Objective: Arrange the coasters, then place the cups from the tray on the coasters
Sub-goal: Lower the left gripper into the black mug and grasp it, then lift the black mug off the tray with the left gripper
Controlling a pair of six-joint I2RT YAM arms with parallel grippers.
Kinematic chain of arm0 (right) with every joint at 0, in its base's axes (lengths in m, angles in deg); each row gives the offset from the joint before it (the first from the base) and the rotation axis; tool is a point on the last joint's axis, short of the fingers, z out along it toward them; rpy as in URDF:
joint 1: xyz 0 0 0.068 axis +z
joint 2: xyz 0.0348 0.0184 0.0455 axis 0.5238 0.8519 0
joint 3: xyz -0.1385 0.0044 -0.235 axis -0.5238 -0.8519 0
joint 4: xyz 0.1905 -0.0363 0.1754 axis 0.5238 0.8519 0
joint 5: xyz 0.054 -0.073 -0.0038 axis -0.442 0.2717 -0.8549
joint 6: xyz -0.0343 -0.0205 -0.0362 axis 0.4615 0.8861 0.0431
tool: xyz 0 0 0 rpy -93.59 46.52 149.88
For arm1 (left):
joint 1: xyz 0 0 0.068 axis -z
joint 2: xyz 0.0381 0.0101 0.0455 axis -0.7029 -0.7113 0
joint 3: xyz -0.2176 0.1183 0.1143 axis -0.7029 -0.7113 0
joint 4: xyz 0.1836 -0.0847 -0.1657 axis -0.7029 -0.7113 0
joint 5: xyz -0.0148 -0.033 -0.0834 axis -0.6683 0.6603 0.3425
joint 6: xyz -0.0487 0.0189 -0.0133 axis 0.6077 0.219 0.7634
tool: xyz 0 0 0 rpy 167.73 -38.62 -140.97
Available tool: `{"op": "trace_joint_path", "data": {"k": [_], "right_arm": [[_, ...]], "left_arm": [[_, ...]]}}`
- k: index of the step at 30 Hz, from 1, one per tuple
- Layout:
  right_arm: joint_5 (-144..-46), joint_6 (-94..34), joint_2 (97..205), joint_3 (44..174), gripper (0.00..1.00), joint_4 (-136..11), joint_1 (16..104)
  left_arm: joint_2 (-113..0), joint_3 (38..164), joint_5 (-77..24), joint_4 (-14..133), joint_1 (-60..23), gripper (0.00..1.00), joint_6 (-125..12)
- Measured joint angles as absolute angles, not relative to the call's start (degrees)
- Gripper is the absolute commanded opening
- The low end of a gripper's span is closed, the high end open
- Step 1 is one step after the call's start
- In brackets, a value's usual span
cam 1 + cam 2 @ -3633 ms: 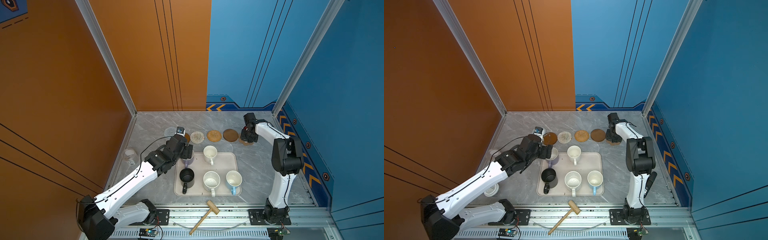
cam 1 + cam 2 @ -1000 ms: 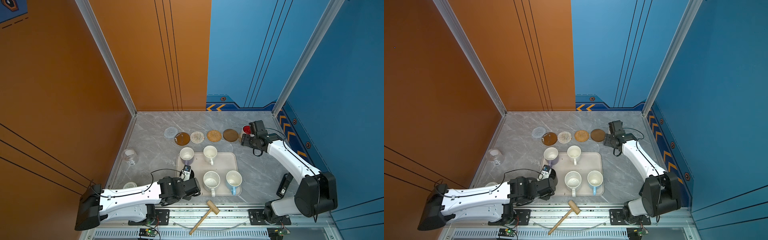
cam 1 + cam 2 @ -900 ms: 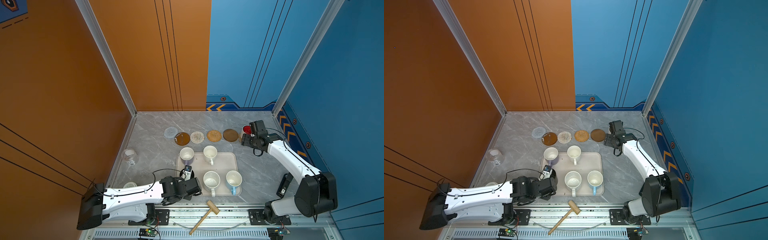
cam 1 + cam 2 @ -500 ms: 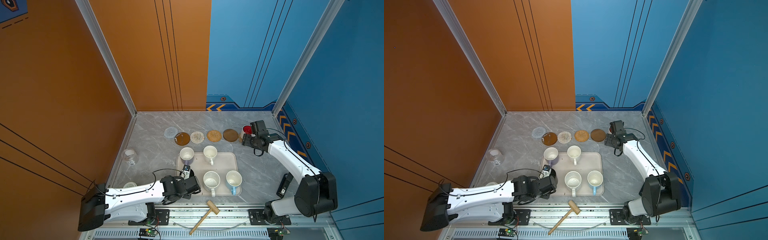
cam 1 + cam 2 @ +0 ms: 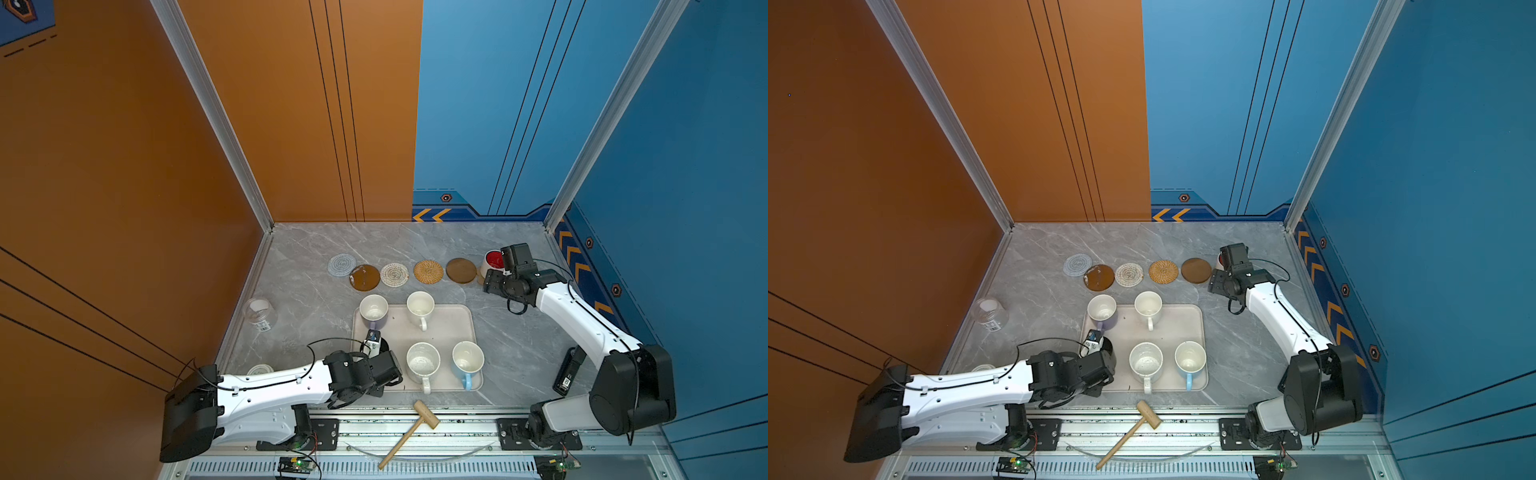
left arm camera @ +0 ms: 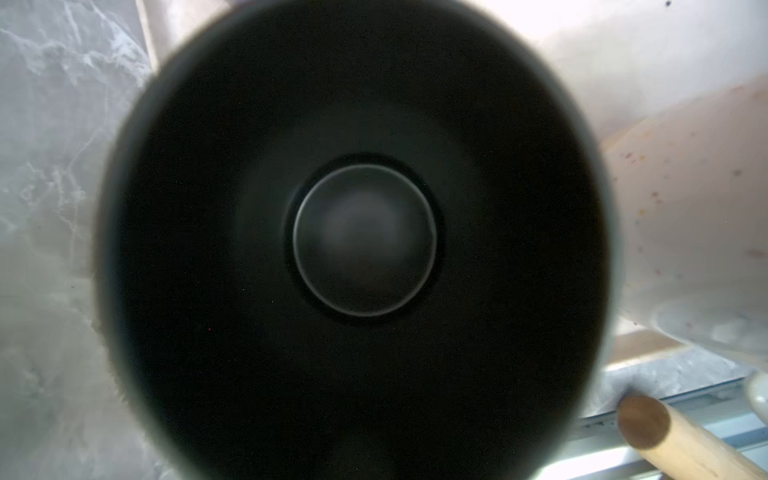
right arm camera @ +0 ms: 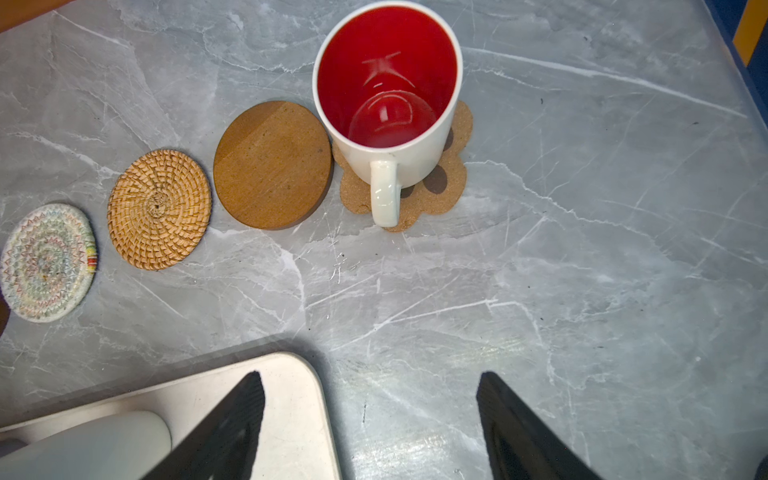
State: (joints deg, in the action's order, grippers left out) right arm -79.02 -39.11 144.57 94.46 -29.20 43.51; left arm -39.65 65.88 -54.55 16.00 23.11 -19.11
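The left gripper [image 5: 385, 368] has its jaws closed on the black mug [image 6: 365, 241] at the tray's [image 5: 440, 324] near left corner; only its wrist view sees inside. The right gripper [image 7: 370, 376] gapes empty beyond the tray's far right corner, facing the red-lined mug [image 7: 419, 162] on the paw coaster [image 7: 455, 183].

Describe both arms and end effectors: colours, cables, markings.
The two match. Left arm and right arm have white rounded link shells, bulky black joint housings and black bases. A thin black cable loops loose near each wrist. The right end effector has two matte black fingers tapering to points. No legible markings.
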Motion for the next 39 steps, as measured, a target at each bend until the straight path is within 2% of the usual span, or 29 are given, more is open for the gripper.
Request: {"op": "trace_joint_path", "data": {"k": [2, 3, 17, 31, 35, 39], "right_arm": [[-79.0, -39.1, 144.5, 94.4, 0.79, -29.2, 43.3], [-79.0, -39.1, 144.5, 94.4, 0.79, -29.2, 43.2], [-79.0, -39.3, 143.3, 93.1, 0.79, -29.3, 43.1], [-79.5, -39.3, 143.1, 92.8, 0.77, -29.3, 43.1], [-80.4, -39.3, 143.1, 92.8, 0.76, -29.5, 43.1], [-81.0, -39.3, 143.1, 92.8, 0.76, -29.6, 43.1]], "left_arm": [[-39.6, 65.8, -54.5, 16.6, 23.1, 0.01, -19.0], [-39.6, 65.8, -54.5, 16.7, 23.1, 0.00, -19.0], [-37.9, 68.4, -55.4, 10.7, 25.4, 0.00, -18.8], [-32.5, 76.2, -62.2, 2.6, 28.7, 0.00, -18.4], [-31.2, 79.7, -62.7, 0.7, 25.8, 0.00, -20.4], [-31.3, 83.8, -63.0, 0.2, 18.8, 0.00, -24.6]]}}
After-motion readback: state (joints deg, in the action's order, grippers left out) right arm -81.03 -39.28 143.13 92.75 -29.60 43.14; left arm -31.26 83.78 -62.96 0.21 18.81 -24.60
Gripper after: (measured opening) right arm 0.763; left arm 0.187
